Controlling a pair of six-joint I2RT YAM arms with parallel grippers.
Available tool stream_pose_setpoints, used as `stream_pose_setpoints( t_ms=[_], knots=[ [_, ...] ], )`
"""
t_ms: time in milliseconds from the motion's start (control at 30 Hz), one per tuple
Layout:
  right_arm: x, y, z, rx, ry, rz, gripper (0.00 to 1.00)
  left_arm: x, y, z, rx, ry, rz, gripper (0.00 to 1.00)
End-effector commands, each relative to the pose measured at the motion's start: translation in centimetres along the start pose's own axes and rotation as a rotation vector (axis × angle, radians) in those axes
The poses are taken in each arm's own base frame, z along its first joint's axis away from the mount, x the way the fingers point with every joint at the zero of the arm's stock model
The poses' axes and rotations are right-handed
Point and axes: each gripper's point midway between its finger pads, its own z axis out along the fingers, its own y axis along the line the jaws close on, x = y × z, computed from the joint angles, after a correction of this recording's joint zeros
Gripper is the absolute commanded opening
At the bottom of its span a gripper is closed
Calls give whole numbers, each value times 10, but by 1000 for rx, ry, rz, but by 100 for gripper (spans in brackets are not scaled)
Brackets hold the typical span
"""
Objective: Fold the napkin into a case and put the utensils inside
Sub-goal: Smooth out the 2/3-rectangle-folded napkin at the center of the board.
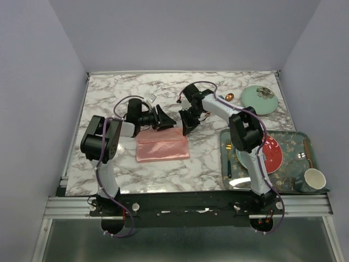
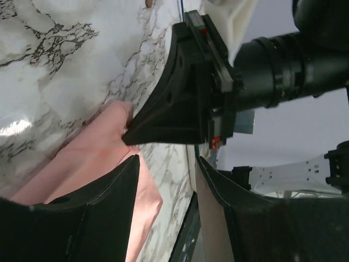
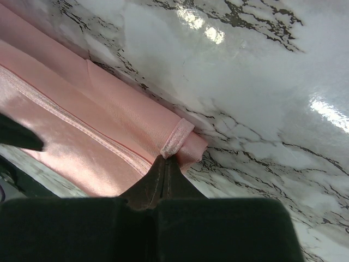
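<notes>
The napkin (image 1: 162,146) lies on the marble as a flat pink rectangle, folded in layers (image 3: 82,125). My right gripper (image 3: 163,159) is shut on a hemmed corner of its far right edge (image 3: 180,136) and stands at that corner in the top view (image 1: 185,126). My left gripper (image 1: 163,121) hovers just left of it over the napkin's far edge. It is open (image 2: 166,169), with a pink corner (image 2: 147,202) beside one finger and nothing gripped. A copper-gold spoon bowl (image 1: 229,97) shows by the green plate. The blue fork is visible on the tray on the right.
A green patterned plate (image 1: 259,99) sits at the back right. On the right, a dark floral tray (image 1: 294,139) holds a red plate (image 1: 271,154), a white cup (image 1: 314,178) and a gold-headed fork with a teal handle (image 1: 229,164).
</notes>
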Motion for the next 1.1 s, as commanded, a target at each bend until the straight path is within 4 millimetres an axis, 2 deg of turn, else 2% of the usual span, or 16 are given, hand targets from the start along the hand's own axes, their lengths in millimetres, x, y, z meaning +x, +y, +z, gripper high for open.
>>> stream_pose_setpoints(
  t_ms=[0, 133, 167, 233, 333, 400, 433, 467, 600, 633, 800, 900, 967, 1000, 1033, 1067],
  knots=[
    [36, -44, 24, 174, 133, 18, 1, -15, 15, 33, 38, -83, -140, 57],
    [39, -46, 26, 179, 147, 26, 1, -9, 47, 40, -13, -67, -183, 73],
    [40, -46, 26, 179, 148, 26, 1, -8, 61, 37, -34, -70, -213, 75],
    [42, -48, 26, 183, 157, 27, 1, -6, 75, 29, -60, -77, -246, 78],
    [45, -49, 26, 193, 164, 29, 1, -7, 80, 10, -50, -82, -264, 86],
    [45, -48, 23, 193, 161, 26, 1, -11, 74, -4, -23, -84, -262, 87],
    [46, -48, 23, 191, 162, 24, 0, -10, 75, -9, -20, -85, -266, 96],
    [46, -50, 23, 200, 163, 24, 1, -11, 71, -14, -13, -86, -258, 98],
    [50, -52, 23, 216, 171, 32, 1, -13, 69, -42, 6, -98, -259, 99],
    [50, -53, 23, 214, 171, 32, 0, -17, 76, -55, -4, -123, -267, 99],
    [53, -53, 24, 212, 174, 36, 1, -19, 90, -92, -66, -136, -257, 99],
    [51, -50, 24, 197, 168, 32, 1, -36, 81, -110, -96, -175, -157, 92],
    [45, -44, 20, 173, 151, 21, 1, -53, 61, -115, -134, -202, -21, 71],
    [43, -42, 19, 169, 143, 15, 1, -56, 49, -109, -133, -199, 10, 58],
    [39, -39, 16, 161, 128, 14, 1, -60, 38, -102, -135, -202, 35, 26],
    [35, -36, 12, 150, 109, 9, 0, -61, 32, -98, -166, -203, 52, 14]
  ],
)
